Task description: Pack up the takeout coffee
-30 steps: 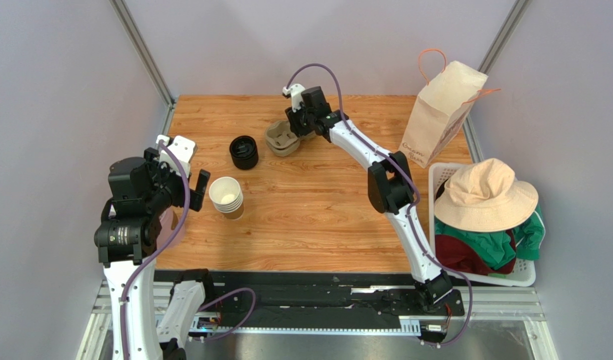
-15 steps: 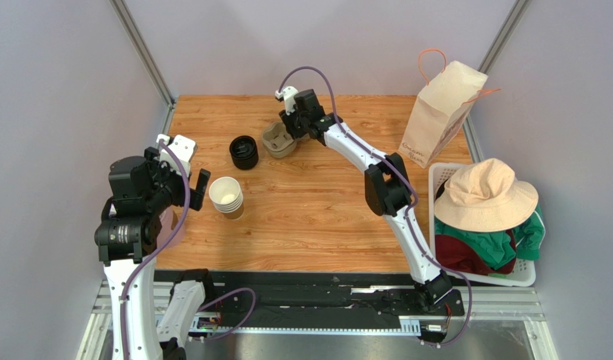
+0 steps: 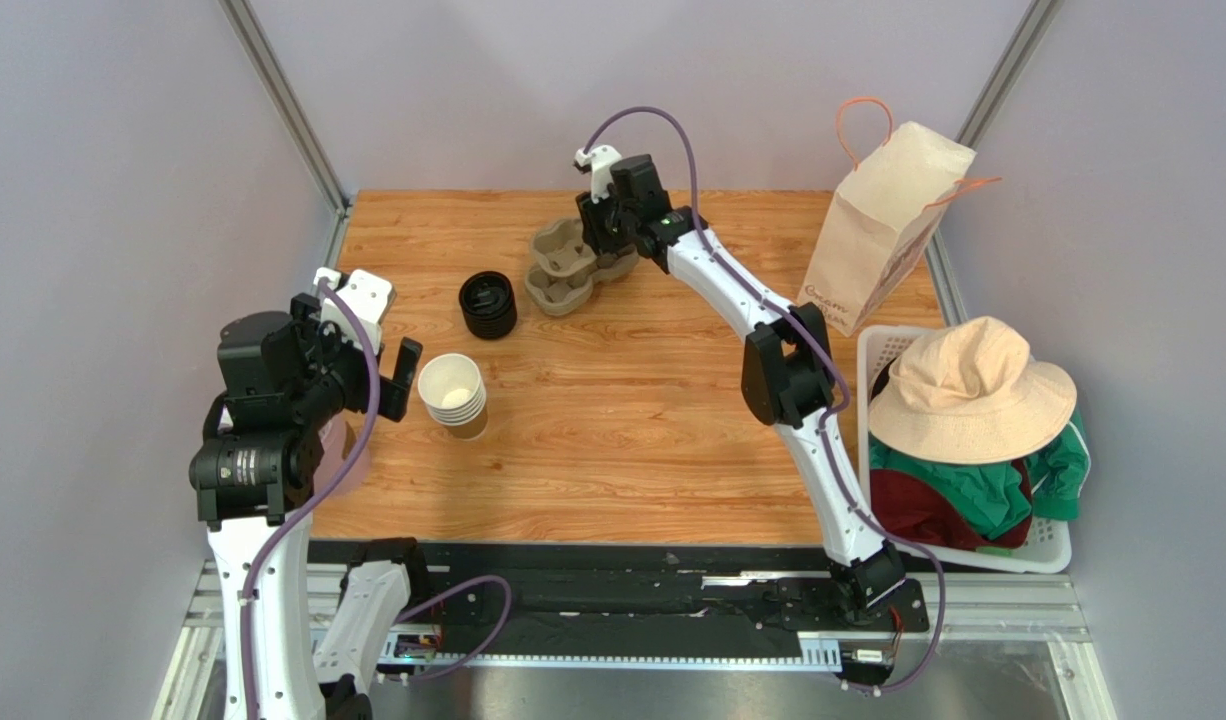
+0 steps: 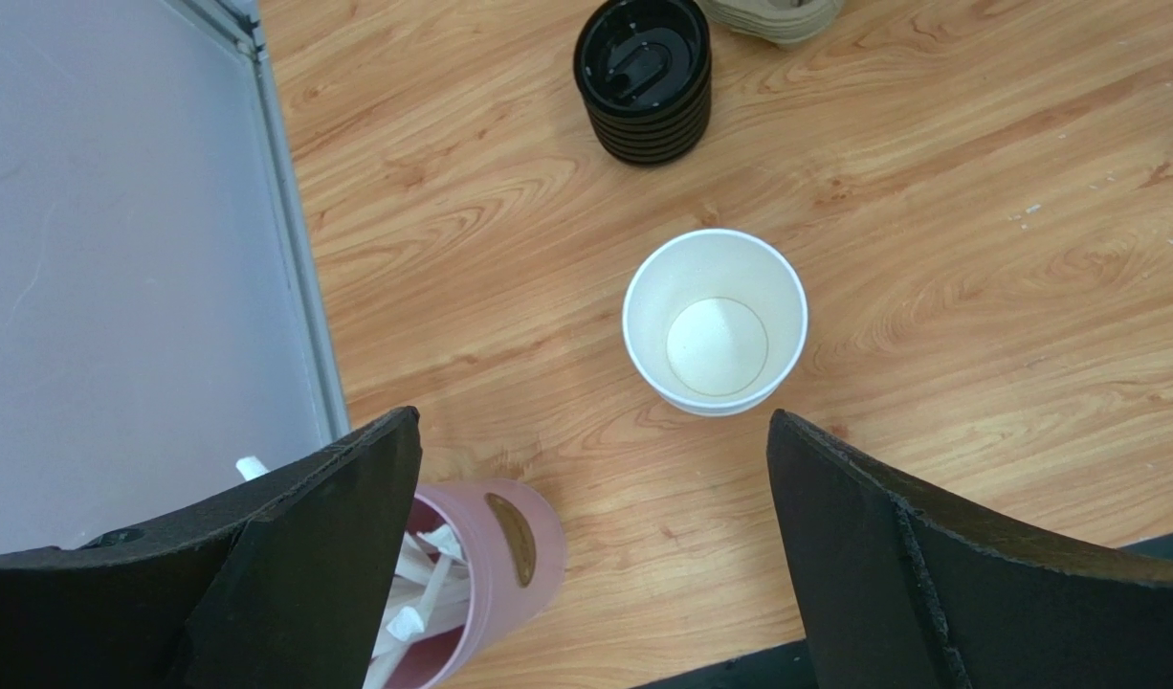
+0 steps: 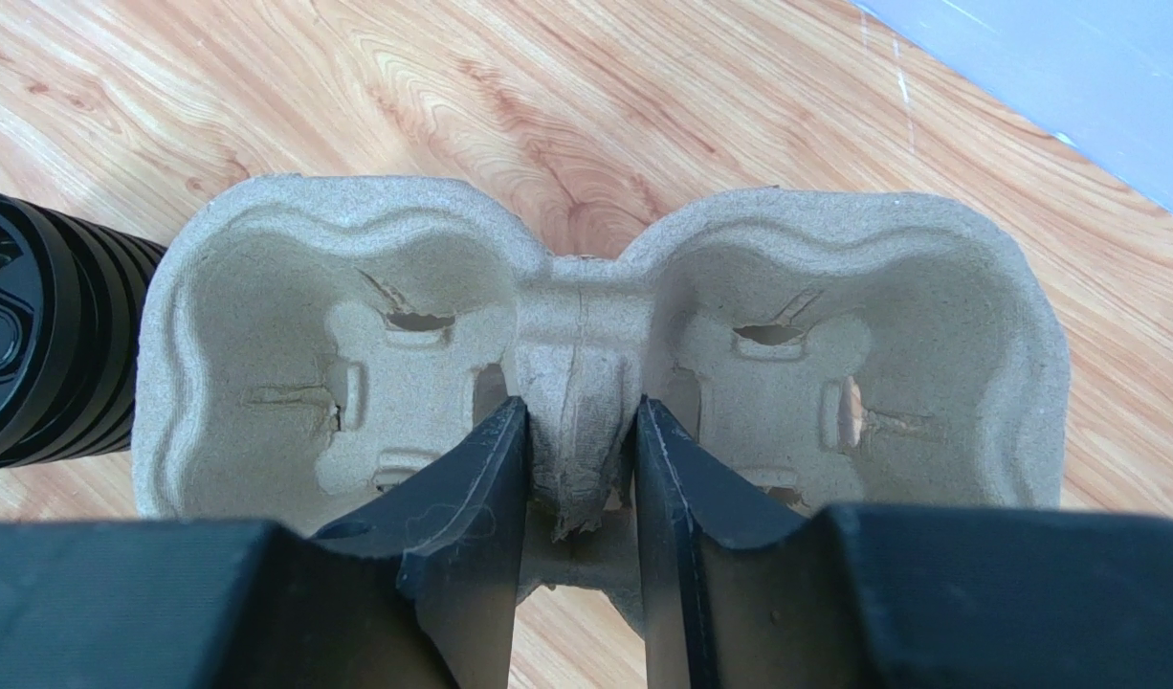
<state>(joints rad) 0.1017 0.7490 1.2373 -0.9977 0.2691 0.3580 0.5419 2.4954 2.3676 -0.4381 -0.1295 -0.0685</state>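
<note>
Lifted a little since a second ago, the carrier is pinched at its middle ridge by our right gripper. We see no lidded coffee yet. Left of the carrier stand the lids, then the cups below our wide-open left gripper. We are still setting up. Next, we judge, comes seating the carrier and lidding a cup.

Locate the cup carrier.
Top view: the cup carrier is at the table's far middle, right of the black lid stack, pinched by the right tool.

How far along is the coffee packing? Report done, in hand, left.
Done: nothing visibly; no cup wears a lid. In hand: right gripper shut on the pulp carrier, centre ridge; left gripper open above the cup stack. Left: lid a cup from the black lids, seat it, likely pack into the paper bag.
</note>
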